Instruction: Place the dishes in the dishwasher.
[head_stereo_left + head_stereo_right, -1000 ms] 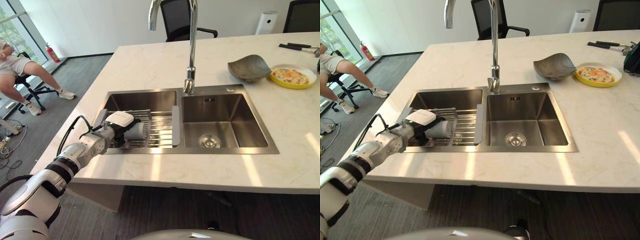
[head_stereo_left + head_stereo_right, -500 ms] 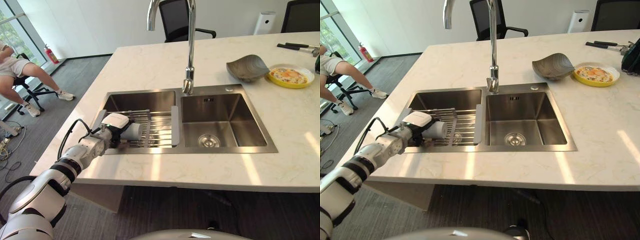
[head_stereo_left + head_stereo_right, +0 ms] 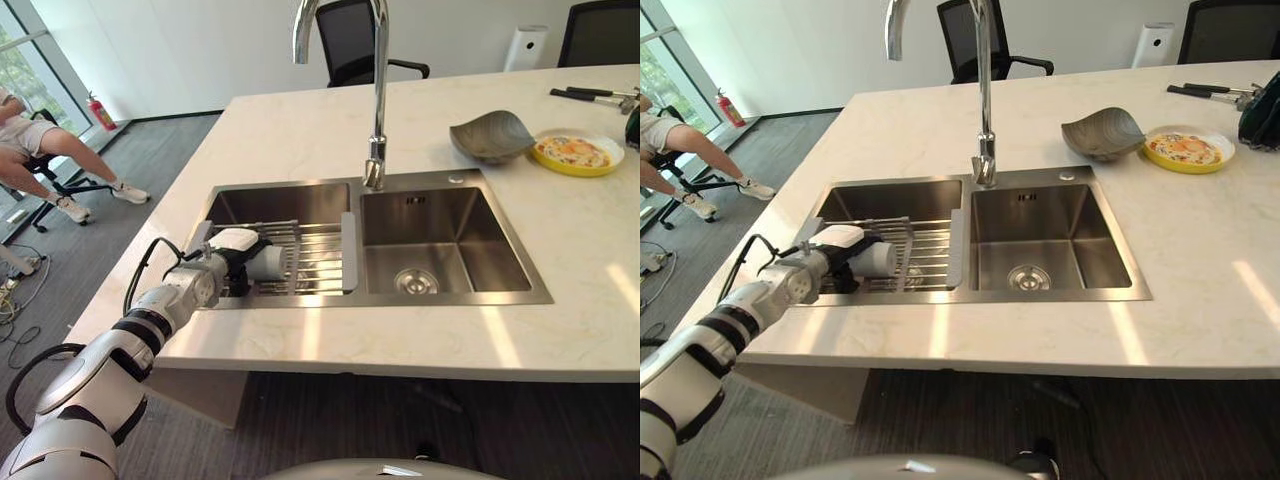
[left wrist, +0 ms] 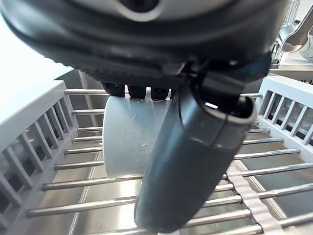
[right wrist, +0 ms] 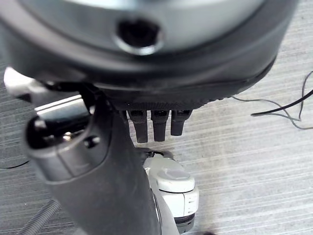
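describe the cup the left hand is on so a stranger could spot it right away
Find the double sink in the pale counter; a wire rack spans its left basin. The pale grey cup lies on its side on that rack, the left hand curled round it, the rack's sole dish.

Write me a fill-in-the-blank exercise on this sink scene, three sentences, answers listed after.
1. The left hand is curled round a pale grey ____ lying on its side.
2. The drying rack sits over the ____ basin of the sink.
3. On the counter, the grey bowl stands beside a ____ plate of food.

Missing words: cup; left; yellow
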Available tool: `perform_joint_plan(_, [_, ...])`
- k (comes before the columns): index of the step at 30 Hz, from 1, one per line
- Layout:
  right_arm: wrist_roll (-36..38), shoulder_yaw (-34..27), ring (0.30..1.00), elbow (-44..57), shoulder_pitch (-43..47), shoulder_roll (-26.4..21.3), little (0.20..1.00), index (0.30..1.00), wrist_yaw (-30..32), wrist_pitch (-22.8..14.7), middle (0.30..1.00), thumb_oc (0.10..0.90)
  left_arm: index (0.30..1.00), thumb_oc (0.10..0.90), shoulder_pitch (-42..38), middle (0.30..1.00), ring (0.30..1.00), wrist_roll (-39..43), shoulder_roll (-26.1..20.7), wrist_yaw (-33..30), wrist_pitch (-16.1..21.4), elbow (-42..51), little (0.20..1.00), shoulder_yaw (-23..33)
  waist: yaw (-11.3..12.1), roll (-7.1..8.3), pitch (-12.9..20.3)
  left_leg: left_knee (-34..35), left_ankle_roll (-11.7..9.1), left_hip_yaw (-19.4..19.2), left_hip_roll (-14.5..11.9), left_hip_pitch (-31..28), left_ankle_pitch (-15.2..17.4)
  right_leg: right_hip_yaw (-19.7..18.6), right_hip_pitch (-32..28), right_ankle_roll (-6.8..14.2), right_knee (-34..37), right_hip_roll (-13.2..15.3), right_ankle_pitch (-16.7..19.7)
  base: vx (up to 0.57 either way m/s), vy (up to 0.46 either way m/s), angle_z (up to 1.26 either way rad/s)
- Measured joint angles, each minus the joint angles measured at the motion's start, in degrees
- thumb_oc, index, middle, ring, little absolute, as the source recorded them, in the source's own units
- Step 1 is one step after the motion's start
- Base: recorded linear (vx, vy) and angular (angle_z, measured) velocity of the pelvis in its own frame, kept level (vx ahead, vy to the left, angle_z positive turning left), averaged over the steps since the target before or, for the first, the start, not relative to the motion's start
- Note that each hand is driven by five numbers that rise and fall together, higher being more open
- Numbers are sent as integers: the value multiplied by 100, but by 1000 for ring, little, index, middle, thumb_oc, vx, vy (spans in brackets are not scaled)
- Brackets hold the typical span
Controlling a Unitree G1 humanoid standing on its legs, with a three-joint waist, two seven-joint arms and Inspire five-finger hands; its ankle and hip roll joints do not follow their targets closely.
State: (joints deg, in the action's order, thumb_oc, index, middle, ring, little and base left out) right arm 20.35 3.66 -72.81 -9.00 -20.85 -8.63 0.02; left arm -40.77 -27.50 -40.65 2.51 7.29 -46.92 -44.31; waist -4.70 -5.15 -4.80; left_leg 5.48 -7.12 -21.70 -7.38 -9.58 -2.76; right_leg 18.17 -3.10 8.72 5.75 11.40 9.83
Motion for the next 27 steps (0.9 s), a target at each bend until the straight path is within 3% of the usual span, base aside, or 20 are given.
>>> perform_joint_plan(5, [-2, 215, 900, 116, 214, -1, 900, 900, -12, -8, 900, 800, 900, 800, -429, 900, 900, -134, -18, 45, -37, -210, 900, -254, -5, 140, -39, -9, 63, -132, 44, 186, -46, -144, 274, -5, -2, 25, 105, -81, 27, -15])
perform_joint_plan(7, [-4, 284, 900, 200, 262, 14, 900, 900, -19, -11, 900, 800, 900, 800, -611, 900, 900, -245, -41, 8, -36, -233, 900, -393, -20, 286, -112, -18, 90, -192, 63, 252, -68, -218, 407, -31, -2, 28, 158, -40, 5, -10])
perform_joint_plan(9, [-4, 284, 900, 200, 262, 14, 900, 900, -19, -11, 900, 800, 900, 800, -611, 900, 900, -245, -41, 8, -36, -233, 900, -393, -20, 286, -112, -18, 90, -192, 63, 252, -68, -218, 407, -31, -2, 28, 158, -25, 4, -12])
perform_joint_plan(10, [-5, 281, 900, 267, 331, 53, 900, 900, -24, -24, 900, 800, 846, 764, -817, 846, 846, -262, -84, 38, -29, -249, 846, -436, -8, 479, -221, -16, 96, -299, 70, 286, -77, -251, 506, -15, -2, 29, 210, -100, 15, -24])
perform_joint_plan(11, [-5, 285, 900, 313, 328, 58, 900, 900, -36, -27, 900, 800, 302, 402, -887, 302, 302, -403, -90, 35, -34, -268, 302, -453, -27, 556, -266, -16, 94, -317, 69, 280, -82, -252, 525, -12, -2, 29, 223, -137, 26, -33])
perform_joint_plan(14, [-6, 453, 900, 454, 383, 73, 900, 900, -29, -68, 900, 800, 300, 400, -1076, 300, 300, -751, -476, -16, -26, -207, 300, -592, 28, 758, -330, -6, 56, -589, 57, 331, -69, -360, 756, -44, -36, 17, 304, -77, 18, -44])
perform_joint_plan(18, [-7, 452, 900, 443, 371, 108, 900, 900, 3, -76, 900, 800, 300, 400, -1452, 300, 300, -1196, -721, -81, -53, -153, 300, -884, 84, 1029, -438, 7, 71, -726, 37, 368, -79, -113, 878, -35, -15, 63, 310, -66, 32, -23])
perform_joint_plan(22, [-8, 466, 900, 453, 322, 123, 900, 900, 32, -77, 900, 800, 300, 400, -1449, 300, 300, -1257, -754, -82, -56, -82, 300, -872, 100, 1053, -434, 7, 73, -735, 53, 366, -88, -110, 886, 37, -15, 69, 372, -60, 52, -1])
perform_joint_plan(27, [-8, 466, 900, 464, 389, 139, 900, 900, 31, -85, 900, 800, 300, 400, -1393, 300, 300, -1254, -782, -120, -48, 121, 300, -846, 138, 1032, -428, 2, 91, -709, 68, 321, -110, -77, 833, -46, -17, 81, 446, -32, 47, 4])
